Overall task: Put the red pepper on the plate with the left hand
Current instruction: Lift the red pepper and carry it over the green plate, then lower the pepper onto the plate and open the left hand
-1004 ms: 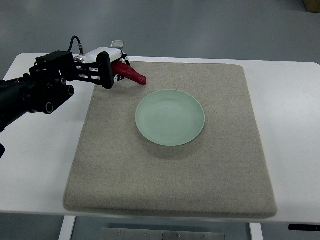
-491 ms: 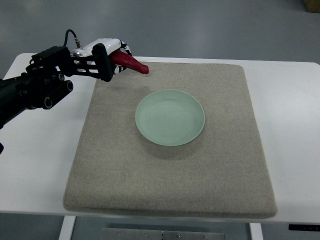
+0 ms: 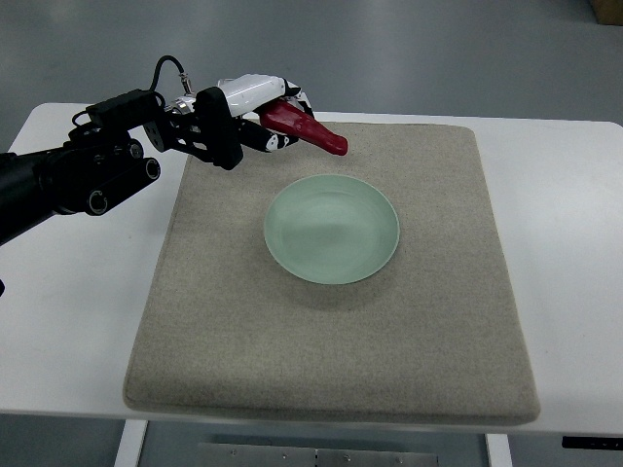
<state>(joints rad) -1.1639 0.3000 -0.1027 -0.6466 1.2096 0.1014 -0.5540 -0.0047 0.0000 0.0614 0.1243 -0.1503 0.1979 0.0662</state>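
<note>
We see a white table [image 3: 569,253] filling most of the view, with grey floor [image 3: 389,49] beyond its far edge at twelve o'clock. On the table lies a large beige mat [image 3: 331,360], roughly square, covering the centre and reaching almost to the near edge at six o'clock.

Next in size is our left arm [image 3: 68,180], black and bulky, which comes in from the nine o'clock side and reaches up and across towards eleven o'clock. A thin black cable loops above its wrist.

A pale green plate [image 3: 331,229] sits on the mat just above the middle of the picture. It is round and shallow, and nothing lies in it.

At the end of the arm, our left hand [image 3: 253,112] shows white and black over the mat's far left corner. Its fingers [image 3: 282,97] are curled round the red pepper [image 3: 304,128], gripping it by its thick end.

The pepper is held off the mat, tilted so that its narrow tip points down towards four o'clock. It hangs at about eleven o'clock from the plate, near the plate's far left rim but apart from it, and it is not over the dish itself.
</note>
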